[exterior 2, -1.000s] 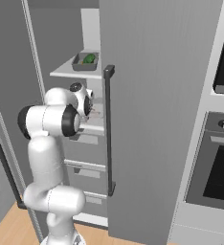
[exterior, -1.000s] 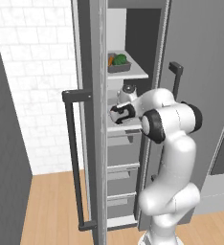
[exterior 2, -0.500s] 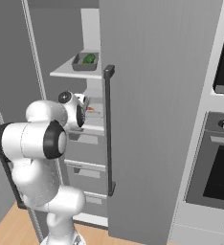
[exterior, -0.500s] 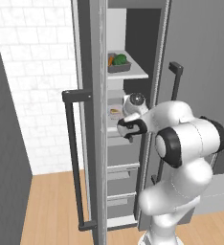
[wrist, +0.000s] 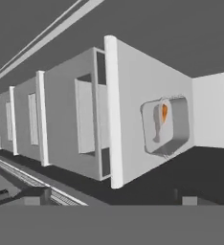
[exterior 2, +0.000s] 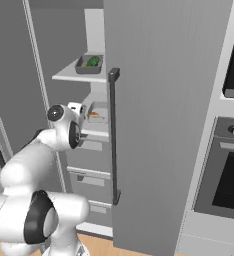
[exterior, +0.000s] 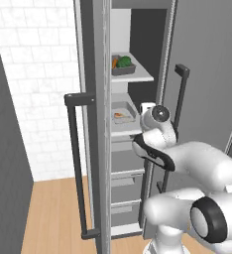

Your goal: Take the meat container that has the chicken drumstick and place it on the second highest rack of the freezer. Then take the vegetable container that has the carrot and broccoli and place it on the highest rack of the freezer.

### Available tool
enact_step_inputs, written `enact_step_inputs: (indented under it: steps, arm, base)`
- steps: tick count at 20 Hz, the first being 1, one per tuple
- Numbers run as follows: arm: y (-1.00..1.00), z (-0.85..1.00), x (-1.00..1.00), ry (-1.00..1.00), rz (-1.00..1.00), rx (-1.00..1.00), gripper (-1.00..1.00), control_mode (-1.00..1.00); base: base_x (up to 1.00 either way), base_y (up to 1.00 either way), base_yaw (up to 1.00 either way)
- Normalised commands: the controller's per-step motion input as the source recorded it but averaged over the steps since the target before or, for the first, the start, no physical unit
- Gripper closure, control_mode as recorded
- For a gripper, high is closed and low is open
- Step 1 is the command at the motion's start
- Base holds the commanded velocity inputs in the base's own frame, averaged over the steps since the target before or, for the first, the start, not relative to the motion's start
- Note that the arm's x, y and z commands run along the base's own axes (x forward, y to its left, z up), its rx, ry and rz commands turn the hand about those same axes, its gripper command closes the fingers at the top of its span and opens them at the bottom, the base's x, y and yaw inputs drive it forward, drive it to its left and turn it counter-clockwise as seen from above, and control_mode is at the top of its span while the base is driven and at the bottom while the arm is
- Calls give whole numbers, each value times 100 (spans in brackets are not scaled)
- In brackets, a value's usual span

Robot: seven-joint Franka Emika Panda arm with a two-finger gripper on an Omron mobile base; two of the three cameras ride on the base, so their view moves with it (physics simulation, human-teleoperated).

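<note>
On the second highest shelf of the tall grey freezer (exterior: 95, 149) sits the shallow grey meat container (exterior: 123, 112), its small tan-orange chicken drumstick (exterior: 118, 115) lying inside — the hand view looks at this tray head-on, rolled sideways, with the drumstick (wrist: 163, 113) in it. Above it, on the highest rack (exterior: 138, 75), the flat pale board at the top, rests the grey vegetable container (exterior: 122, 66) with the dark green broccoli (exterior: 124, 61) and the bright orange carrot (exterior: 113, 63) beside it. From the right base view both trays show the same way, one above the other.

Both placements look done, so little seems left of the task. The white arm's hand (wrist: 106, 195) is spread wide and carries nothing — its dark fingertips (wrist: 182, 195) sit clear of the shelf, well apart from the meat container.
</note>
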Motion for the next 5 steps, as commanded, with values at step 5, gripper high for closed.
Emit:
enact_step_inputs:
  steps: [5]
  arm:
    - [-29, 99, -100, 0, 0, 0, -100, -100]
  base:
    - [0, 0, 0]
